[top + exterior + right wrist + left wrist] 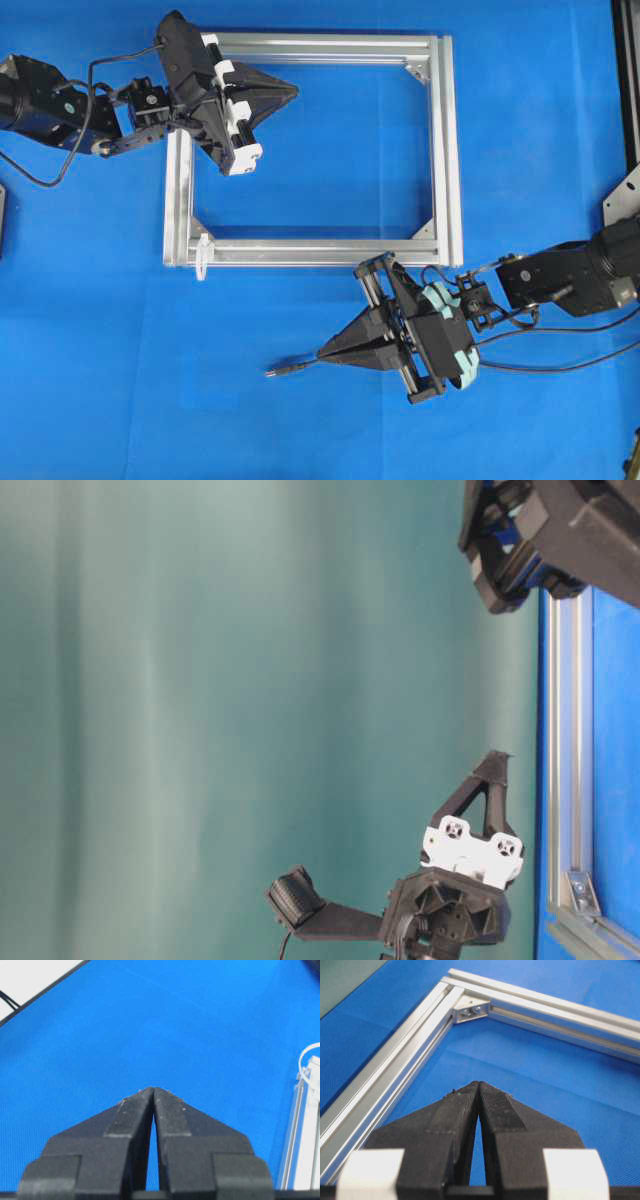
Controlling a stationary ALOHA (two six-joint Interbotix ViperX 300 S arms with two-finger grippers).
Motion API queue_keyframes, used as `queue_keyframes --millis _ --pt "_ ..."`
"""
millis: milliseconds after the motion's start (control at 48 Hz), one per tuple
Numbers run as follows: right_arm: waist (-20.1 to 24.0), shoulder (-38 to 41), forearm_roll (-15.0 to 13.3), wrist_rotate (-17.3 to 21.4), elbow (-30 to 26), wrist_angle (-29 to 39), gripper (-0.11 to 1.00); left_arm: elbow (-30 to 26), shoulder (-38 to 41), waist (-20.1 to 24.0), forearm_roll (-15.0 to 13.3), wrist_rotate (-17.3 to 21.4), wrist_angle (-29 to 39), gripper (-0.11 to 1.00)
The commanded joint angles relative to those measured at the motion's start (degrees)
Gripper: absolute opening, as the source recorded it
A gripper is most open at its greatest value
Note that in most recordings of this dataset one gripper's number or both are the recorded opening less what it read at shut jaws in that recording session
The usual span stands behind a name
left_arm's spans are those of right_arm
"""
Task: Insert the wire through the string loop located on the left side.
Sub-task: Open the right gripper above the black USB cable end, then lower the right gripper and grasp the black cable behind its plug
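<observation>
The wire's small dark plug (277, 371) lies on the blue mat, and its thin black cable runs right, under my right gripper (322, 353). That gripper is shut and empty, with its tips just right of the plug. The right wrist view shows the right gripper (153, 1089) over bare mat, and the wire is hidden there. The tiny whitish string loop (203, 256) stands at the front left corner of the aluminium frame (441, 150); the string loop (306, 1058) also shows at the right edge of the right wrist view. My left gripper (295, 92) is shut and empty above the frame's back left part, and the left gripper (479, 1084) points toward a frame corner (470, 1010).
The silver rectangular frame lies flat mid-table. Small separate parts show at the right edge. Thin black cables (570, 362) trail from under the right arm toward the right. A dark object (2, 215) sits at the far left edge.
</observation>
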Motion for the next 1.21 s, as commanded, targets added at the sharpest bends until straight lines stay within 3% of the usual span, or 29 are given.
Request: queue_keyframes --millis 0,125,292,646,771,958,1041,1187 --pt "0.6 -3.3 0.1 0.5 -0.4 -0.3 0.00 -1.1 -2.4 0.2 0.4 0.3 1.8 0.00" --pt "1.2 -3.8 0.1 1.9 -1.0 2.2 -0.06 -1.1 -2.5 0.4 0.6 0.3 3.0 0.00" --pt "1.2 -3.8 0.1 4.1 -1.5 4.9 -0.06 -1.1 -2.6 0.3 0.7 0.2 3.0 0.00" --pt "1.2 -3.8 0.2 4.7 -1.5 5.1 -0.03 -1.4 -2.7 0.1 0.8 0.0 3.0 0.00" --pt "1.2 -3.7 1.4 4.7 -1.5 5.0 0.17 -1.4 -2.7 0.1 0.8 -0.1 3.0 0.00" --pt "1.2 -3.7 2.5 4.6 -1.4 5.0 0.71 -1.4 -2.7 -0.1 0.8 -0.1 3.0 0.00" --pt "1.2 -3.7 2.5 4.6 -1.5 5.0 0.90 -1.4 -2.7 -0.1 0.8 -0.1 3.1 0.00" --pt "1.3 -3.2 3.2 4.6 -1.3 5.1 0.89 -1.3 -2.7 -0.1 0.9 -0.1 3.3 0.00"
